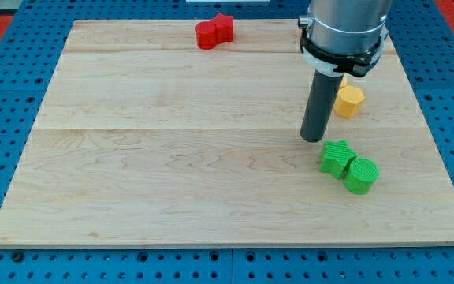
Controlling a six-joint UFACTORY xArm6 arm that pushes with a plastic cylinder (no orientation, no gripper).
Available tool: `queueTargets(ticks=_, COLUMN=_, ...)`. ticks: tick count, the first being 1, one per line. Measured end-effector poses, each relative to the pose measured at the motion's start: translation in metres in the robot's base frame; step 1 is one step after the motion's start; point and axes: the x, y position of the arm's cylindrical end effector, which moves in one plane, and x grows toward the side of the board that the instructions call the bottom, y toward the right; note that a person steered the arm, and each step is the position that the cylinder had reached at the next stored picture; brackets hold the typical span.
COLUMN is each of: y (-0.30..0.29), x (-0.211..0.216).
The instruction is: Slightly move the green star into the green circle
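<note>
The green star [336,157] lies at the right of the wooden board [172,158], touching the green circle [362,175], which sits just to its lower right. My tip [314,139] rests on the board just up and left of the green star, very close to it, with a small gap showing.
A yellow hexagon block [349,101] lies right of the rod, with another yellow piece partly hidden behind the rod. A red star [224,26] and a red block [207,35] touch each other at the view's top. The blue perforated table surrounds the board.
</note>
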Motion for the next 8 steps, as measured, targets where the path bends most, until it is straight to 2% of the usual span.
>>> queueTargets(ticks=1, y=0.000, x=0.000)
queueTargets(ticks=3, y=0.081, x=0.020)
queueTargets(ticks=4, y=0.095, x=0.053)
queueTargets(ticks=5, y=0.094, x=0.110)
queueTargets(ticks=6, y=0.071, x=0.145)
queueTargets(ticks=7, y=0.080, x=0.114)
queueTargets(ticks=8, y=0.125, x=0.109)
